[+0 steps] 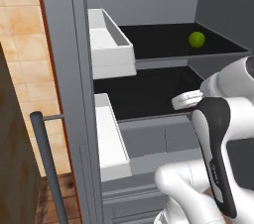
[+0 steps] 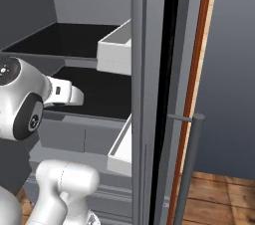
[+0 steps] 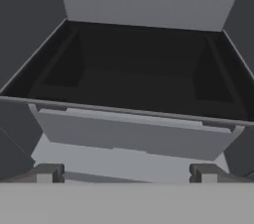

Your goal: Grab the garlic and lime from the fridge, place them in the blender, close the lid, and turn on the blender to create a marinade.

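Lime (image 1: 197, 39) on upper fridge (image 1: 149, 0) shelf, fully in view.

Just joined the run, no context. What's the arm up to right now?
The arm is reaching into the open fridge at the lower black shelf. The gripper is open and holds nothing, its fingertips spread wide facing that shelf. The lime sits untouched on the upper shelf, toward the front right. White door bins hang on the left. Nothing has been picked up yet.
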Tool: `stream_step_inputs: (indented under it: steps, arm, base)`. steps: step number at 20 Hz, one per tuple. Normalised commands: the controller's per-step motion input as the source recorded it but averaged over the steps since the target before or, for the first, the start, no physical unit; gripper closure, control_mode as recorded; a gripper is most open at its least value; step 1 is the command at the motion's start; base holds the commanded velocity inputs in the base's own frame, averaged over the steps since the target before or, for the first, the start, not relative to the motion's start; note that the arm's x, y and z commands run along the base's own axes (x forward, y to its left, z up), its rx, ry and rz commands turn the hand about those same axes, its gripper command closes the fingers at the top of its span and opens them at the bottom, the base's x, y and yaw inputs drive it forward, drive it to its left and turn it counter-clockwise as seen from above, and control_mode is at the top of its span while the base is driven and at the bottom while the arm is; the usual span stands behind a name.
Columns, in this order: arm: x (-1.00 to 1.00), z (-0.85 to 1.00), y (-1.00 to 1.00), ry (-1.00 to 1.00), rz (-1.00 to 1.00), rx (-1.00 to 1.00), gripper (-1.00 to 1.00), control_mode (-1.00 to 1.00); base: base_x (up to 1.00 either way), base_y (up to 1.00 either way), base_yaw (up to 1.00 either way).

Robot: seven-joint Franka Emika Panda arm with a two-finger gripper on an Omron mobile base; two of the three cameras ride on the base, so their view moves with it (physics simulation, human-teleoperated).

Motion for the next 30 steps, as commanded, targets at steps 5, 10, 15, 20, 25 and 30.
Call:
stream_step_inputs:
  steps: [5, 10, 15, 20, 25, 30]
  arm:
    - [0.45, 0.94, -0.22, -0.23, -0.23, -0.01, -1.00, -1.00]
    - [0.52, 0.74, -0.25, -0.18, -0.29, -0.03, -1.00, -1.00]
    - [0.52, 0.23, -0.63, -0.01, -0.12, 0.02, -1.00, -1.00]
    - [0.56, 0.00, -0.76, 0.00, 0.00, 0.06, -1.00, -1.00]
    - [0.33, 0.00, -0.19, 0.03, 0.00, 0.01, -1.00, -1.00]
    - [0.41, 0.00, 0.00, 0.11, 0.00, 0.00, -1.00, -1.00]
  base:
    - [0.00, 0.00, 0.00]
    - [0.00, 0.00, 0.00]
    - [0.00, 0.00, 0.00]
    - [0.00, 0.00, 0.00]
    - [0.00, 0.00, 0.00]
    - [0.00, 0.00, 0.00]
